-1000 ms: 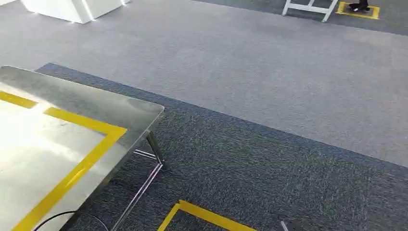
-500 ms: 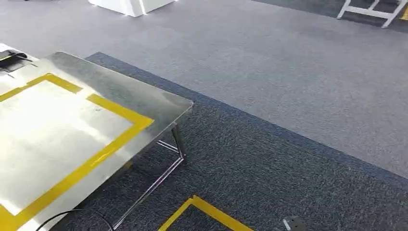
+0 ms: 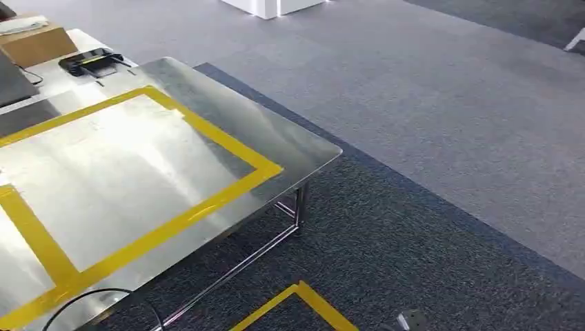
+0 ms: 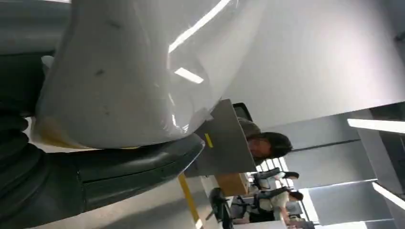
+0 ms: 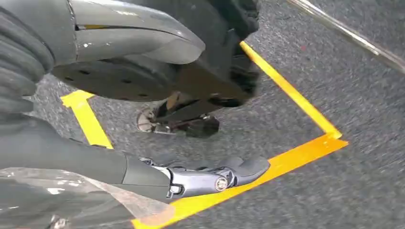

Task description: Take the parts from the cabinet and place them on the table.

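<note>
The steel table with a yellow tape outline lies at the left of the head view, its taped area bare. In the left wrist view my left hand holds a large white part wrapped in shiny plastic, with the thick thumb pressed against its side. In the right wrist view my right hand hangs over dark carpet, one finger stretched out straight. Clear plastic film lies by that hand; whether it holds anything I cannot tell.
A black device and a cardboard box sit on a table beyond the far end. A black cable loops at the near edge. Yellow floor tape marks the dark carpet. A white unit stands far back. A person sits behind a screen.
The whole picture has shifted: the camera has turned toward the table, which now takes up more of the head view, with the black device and box come into sight.
</note>
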You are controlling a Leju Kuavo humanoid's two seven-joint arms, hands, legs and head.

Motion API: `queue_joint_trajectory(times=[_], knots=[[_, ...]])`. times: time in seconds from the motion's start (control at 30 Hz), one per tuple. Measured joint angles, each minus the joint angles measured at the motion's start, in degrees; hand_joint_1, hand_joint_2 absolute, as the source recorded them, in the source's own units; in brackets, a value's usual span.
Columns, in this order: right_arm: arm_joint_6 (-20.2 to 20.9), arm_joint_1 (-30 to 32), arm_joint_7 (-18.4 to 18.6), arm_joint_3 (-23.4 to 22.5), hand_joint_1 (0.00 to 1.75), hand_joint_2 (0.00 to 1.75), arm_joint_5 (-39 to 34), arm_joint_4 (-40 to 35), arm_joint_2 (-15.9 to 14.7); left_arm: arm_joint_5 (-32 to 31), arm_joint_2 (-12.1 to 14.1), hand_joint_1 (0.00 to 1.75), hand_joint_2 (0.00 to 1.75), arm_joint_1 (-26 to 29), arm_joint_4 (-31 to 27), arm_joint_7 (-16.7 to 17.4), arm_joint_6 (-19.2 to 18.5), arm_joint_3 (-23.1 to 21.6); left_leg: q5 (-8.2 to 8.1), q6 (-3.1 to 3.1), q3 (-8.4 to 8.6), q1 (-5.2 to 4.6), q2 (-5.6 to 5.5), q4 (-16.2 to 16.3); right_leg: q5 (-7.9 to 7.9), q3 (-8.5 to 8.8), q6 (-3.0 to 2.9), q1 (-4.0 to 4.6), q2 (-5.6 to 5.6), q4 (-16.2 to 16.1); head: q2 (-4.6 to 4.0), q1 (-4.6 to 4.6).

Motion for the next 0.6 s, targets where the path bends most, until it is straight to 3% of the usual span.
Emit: queue_joint_trajectory(times=[0.03, 0.07, 0.13, 0.2, 0.27, 0.3, 0.37, 0.4, 0.43, 0.47, 0.5, 0.53, 0.57, 0.6], knots=[[0.0, -0.29, -0.05, 0.33, 0.0, 1.75, -0.09, 0.13, -0.13, -0.33, 0.26, 1.75, 1.75, -0.69, 0.48, 0.96, -0.05, 0.02, 0.04, -0.12, -0.03, 0.1, -0.57, 0.04, 2.0, 2.18, -0.22, -0.13, 2.63, -4.86, 0.0, 0.0], [0.0, -0.63, -0.04, 0.75, 0.0, 1.75, -0.2, 0.39, -0.17, -0.53, 0.55, 1.75, 1.75, -1.32, 1.05, 1.82, -0.2, 0.09, 0.11, -0.51, -0.38, -0.19, -1.1, 0.28, 1.14, 2.78, -0.41, -0.41, 5.45, -6.41, 0.0, -0.13], [0.09, -0.9, -0.07, 1.36, 0.0, 1.75, -0.46, 0.63, -0.17, -0.94, 1.59, 1.75, 1.75, -2.9, 2.21, 3.28, -0.59, 0.33, 0.52, -1.33, -1.17, 0.27, -2.55, 0.33, 1.1, 3.27, -0.47, -0.15, 4.28, -6.83, 0.0, -0.09], [0.15, -1.55, -0.09, 1.77, 0.0, 1.75, -0.77, 0.9, -0.17, -1.4, 2.27, 1.75, 1.75, -3.91, 3.17, 4.55, -1.12, 0.5, 1.04, -2.19, -1.48, 0.35, -4.09, 0.21, 1.51, 3.28, -1.1, -0.22, 2.83, -7.06, 0.0, -0.07], [0.85, -2.39, -0.18, 2.52, 0.0, 1.75, -1.07, 1.29, -0.13, -2.43, 3.38, 1.75, 1.75, -5.19, 4.76, 6.14, -1.72, 0.57, -1.32, -2.76, -2.67, 0.06, 1.43, 3.01, 1.78, 3.6, -1.75, -0.41, 1.13, -7.57, 0.0, -0.61], [1.01, -2.64, -0.18, 2.69, 0.0, 1.75, -1.25, 1.53, -0.13, -2.82, 3.7, 1.75, 1.75, -5.97, 5.56, 6.78, -1.95, 0.55, -3.56, -3.06, -4.42, 0.12, 2.72, 6.93, 1.74, 3.63, -1.82, -0.33, 0.24, -7.56, -0.02, -0.68], [1.11, -2.87, -0.2, 3.19, 0.0, 1.75, -1.55, 2.27, -0.15, -3.11, 4.15, 1.75, 1.75, -6.86, 7.39, 8.2, -2.41, 0.46, -7.44, -3.43, -8.69, 0.36, 3.41, 16.3, 1.6, 3.59, -1.98, -0.22, -1.73, -7.52, 0.0, -0.66], [1.11, -2.98, -0.2, 3.37, 0.0, 1.75, -1.6, 2.62, -0.15, -3.17, 4.48, 1.75, 1.75, -6.93, 8.36, 8.62, -2.6, 0.48, -7.71, -3.58, -9.65, 0.49, 3.44, 18.5, 1.56, 3.61, -2.0, -0.2, -2.6, -7.49, 0.0, -0.68], [1.11, -3.16, -0.2, 3.59, 0.0, 1.75, -1.66, 2.84, -0.15, -3.24, 4.77, 1.75, 1.75, -7.0, 9.03, 8.86, -2.76, 0.48, -6.38, -3.64, -9.04, 0.59, 3.47, 17.55, 1.45, 3.71, -1.96, -0.17, -3.38, -7.49, 0.0, -0.66], [1.13, -3.43, 0.06, 3.74, 0.0, 1.75, -1.7, 2.99, -0.15, -3.39, 5.03, 1.75, 1.75, -7.3, 9.8, 9.07, -2.89, 0.48, -4.02, -3.56, -7.18, 0.59, 3.65, 13.99, 1.32, 3.85, -1.89, -0.15, -4.14, -7.44, 0.0, -0.68], [1.29, -3.82, 0.95, 3.94, 0.0, 1.75, -1.75, 3.15, -0.15, -3.52, 5.29, 1.75, 1.75, -7.74, 10.43, 9.54, -3.17, 0.5, -1.36, -3.35, -4.47, 0.56, 4.2, 8.76, 1.16, 4.12, -1.75, -0.13, -4.78, -7.43, 0.0, -0.68], [1.4, -4.24, 2.08, 4.09, 0.0, 1.75, -1.92, 3.26, -0.15, -3.65, 5.64, 1.75, 1.75, -8.31, 11.13, 10.39, -3.74, 0.48, 0.97, -2.99, -1.65, 0.41, 5.82, 3.35, 0.97, 4.47, -1.59, -0.1, -5.39, -7.43, 0.0, -0.68], [1.55, -4.7, 3.17, 4.13, 0.0, 1.75, -2.05, 3.32, -0.15, -4.13, 6.03, 1.75, 1.75, -9.16, 12.16, 11.44, -4.51, 0.46, -0.09, -2.71, -0.33, -0.28, 8.41, 1.09, 0.82, 4.55, -1.4, 0.12, -6.0, -7.48, 0.0, -0.61], [1.71, -5.23, 4.07, 4.13, 0.0, 1.75, -2.16, 3.32, -0.15, -5.1, 6.38, 1.75, 1.75, -10.22, 13.27, 12.44, -5.23, 0.28, 0.08, -2.04, -0.5, -0.49, 8.11, 0.17, 0.66, 4.13, -1.02, 0.43, -6.51, -7.16, 0.0, -0.81]])
